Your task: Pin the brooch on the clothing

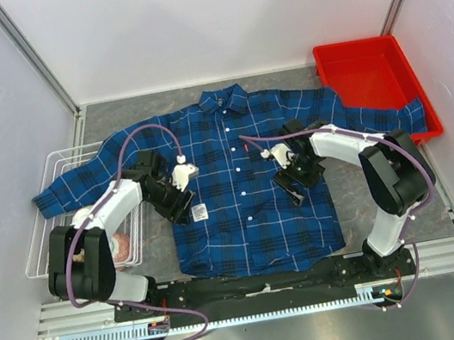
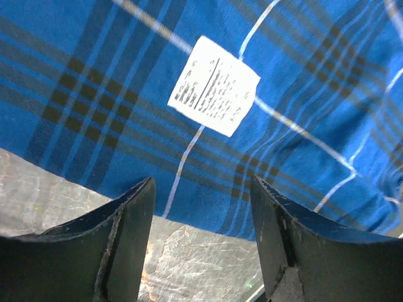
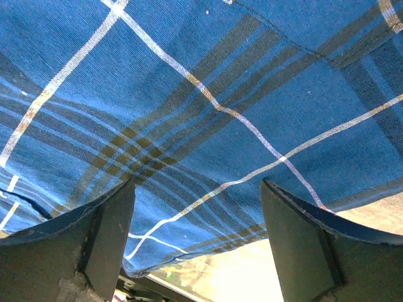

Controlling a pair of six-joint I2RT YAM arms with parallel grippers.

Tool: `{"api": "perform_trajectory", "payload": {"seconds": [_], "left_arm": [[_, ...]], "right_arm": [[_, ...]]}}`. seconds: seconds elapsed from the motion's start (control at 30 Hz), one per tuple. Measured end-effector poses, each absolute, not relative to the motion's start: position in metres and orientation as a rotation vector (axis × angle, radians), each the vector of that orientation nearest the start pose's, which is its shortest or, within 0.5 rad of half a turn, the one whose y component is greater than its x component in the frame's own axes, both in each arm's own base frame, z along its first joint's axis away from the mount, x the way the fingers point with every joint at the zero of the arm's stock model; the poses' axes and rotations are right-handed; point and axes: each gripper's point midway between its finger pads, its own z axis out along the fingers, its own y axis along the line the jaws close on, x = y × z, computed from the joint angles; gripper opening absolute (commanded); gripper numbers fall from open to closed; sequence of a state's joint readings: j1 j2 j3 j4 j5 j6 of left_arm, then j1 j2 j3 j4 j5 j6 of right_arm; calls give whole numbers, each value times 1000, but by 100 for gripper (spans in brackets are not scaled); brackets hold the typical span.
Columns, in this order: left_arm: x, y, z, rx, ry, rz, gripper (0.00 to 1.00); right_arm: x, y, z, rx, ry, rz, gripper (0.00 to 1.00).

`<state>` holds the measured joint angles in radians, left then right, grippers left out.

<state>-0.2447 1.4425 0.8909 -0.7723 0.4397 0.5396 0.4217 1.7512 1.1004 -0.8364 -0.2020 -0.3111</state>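
Grey table [image 1: 282,82], top view: shirt [image 1: 244,219] spread flat beneath both arms; left wrist: left gripper [image 2: 201,189] parted, empty, near the white label [image 2: 214,85]; right wrist: right gripper [image 3: 196,189] wide, empty over plaid; brooch unseen in any view, so judged pre-pickup, and locating it comes first.

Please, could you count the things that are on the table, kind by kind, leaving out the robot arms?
Shirts: 1, the blue-and-black plaid long-sleeved shirt
Containers: 2, the red plastic tray and the white wire basket
Labels: 1, the white square printed label lying on the shirt
Total: 4
What lies inside the basket is too unclear to count.
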Motion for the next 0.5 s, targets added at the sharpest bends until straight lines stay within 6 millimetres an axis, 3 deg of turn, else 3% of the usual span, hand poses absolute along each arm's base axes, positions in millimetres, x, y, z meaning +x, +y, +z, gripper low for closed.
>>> {"api": "perform_trajectory", "payload": {"seconds": [0.27,0.4,0.5], "left_arm": [[205,-93,20,1214,2629,-463,68],[210,-92,24,1234,2601,-433,76],[222,-96,42,1229,2533,-415,82]], "right_arm": [[243,123,18,-1150,2855,230,87],[242,118,19,-1168,2858,202,90],[248,121,37,-1166,2833,203,94]]}}
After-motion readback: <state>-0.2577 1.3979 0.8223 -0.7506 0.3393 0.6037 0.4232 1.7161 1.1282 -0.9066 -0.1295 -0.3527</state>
